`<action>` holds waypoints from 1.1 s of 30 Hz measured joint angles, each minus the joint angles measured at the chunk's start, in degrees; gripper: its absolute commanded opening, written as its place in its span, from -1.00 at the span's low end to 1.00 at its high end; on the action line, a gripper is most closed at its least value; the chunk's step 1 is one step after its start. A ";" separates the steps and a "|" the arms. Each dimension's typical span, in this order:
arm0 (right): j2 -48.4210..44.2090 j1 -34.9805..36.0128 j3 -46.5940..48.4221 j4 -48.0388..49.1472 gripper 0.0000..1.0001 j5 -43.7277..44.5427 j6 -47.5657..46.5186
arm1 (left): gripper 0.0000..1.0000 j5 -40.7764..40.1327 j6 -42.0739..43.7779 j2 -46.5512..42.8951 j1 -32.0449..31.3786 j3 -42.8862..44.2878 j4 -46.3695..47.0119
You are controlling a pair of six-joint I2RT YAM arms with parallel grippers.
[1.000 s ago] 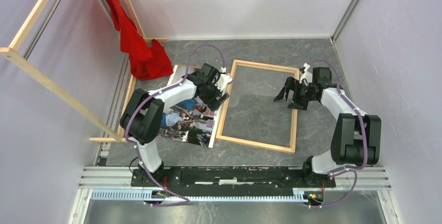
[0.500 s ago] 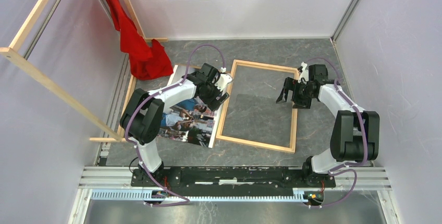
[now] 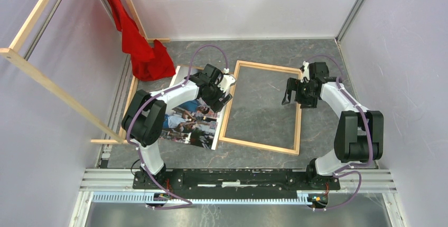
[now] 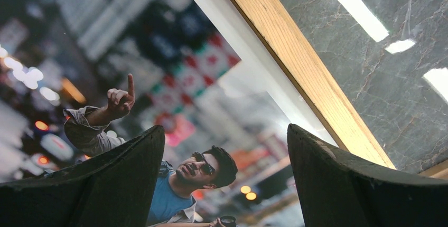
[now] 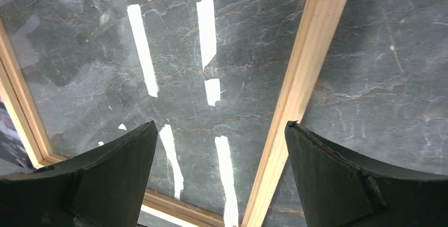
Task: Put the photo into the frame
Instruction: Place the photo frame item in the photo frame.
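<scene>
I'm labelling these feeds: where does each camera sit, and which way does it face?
Top external: above and behind the bases, looking down on the table; both arms whole.
Left wrist: on that wrist, looks down between the left gripper's open fingers at the photo.
Right wrist: on that wrist, looks down between the right gripper's open fingers at the frame.
Shared: all three show the frame.

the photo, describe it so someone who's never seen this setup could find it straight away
On the grey marble-look table, find the light-wood frame lying flat. Beside its left rail lies a thin glossy sheet, the photo. It alone is printed: people in blue, with a white border, unlike the plain red cloth behind it.
</scene>
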 measured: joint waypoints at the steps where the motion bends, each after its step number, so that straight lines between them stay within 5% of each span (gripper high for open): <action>1: 0.00 0.00 0.17 -0.11 0.96 0.37 -0.07 | 0.83 0.00 0.00 0.00 0.00 0.00 0.00; 33: 0.20 1.38 -1.31 0.42 0.95 2.27 -0.04 | 0.82 0.07 0.00 0.00 -0.26 -0.46 0.20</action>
